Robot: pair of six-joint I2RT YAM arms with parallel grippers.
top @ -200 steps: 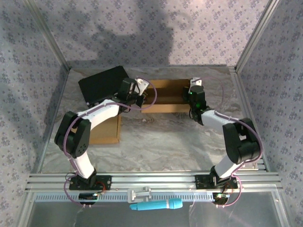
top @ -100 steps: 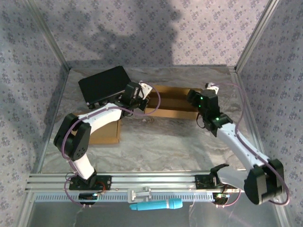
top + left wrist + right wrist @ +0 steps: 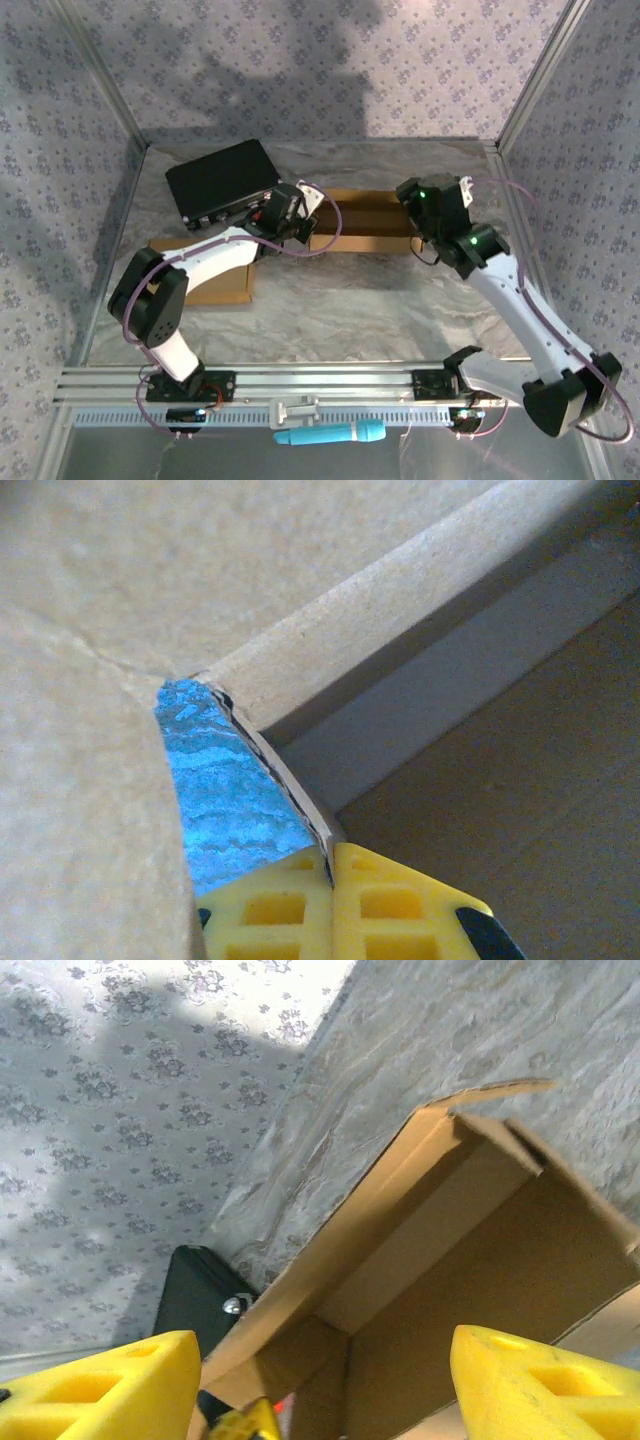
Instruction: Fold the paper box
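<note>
Top view: paper box [image 3: 365, 222], brown card, lies open at the back middle of the table [image 3: 340, 300], long side across. Left gripper [image 3: 300, 224] is at its left end; right gripper [image 3: 415, 200] is over its right end. A black case [image 3: 222, 180] sits to the back left of the box, and a flat card sheet [image 3: 222, 282] lies under the left forearm. Left wrist view: yellow fingers [image 3: 400, 910] pressed together, a thin edge of the box wall [image 3: 300, 800] running down into the seam between them, so pinched. Right wrist view: fingers [image 3: 100, 1390] spread wide with nothing between the pads, the open box interior [image 3: 460, 1260] below and beyond them, the black case [image 3: 195, 1305] past its far end.
</note>
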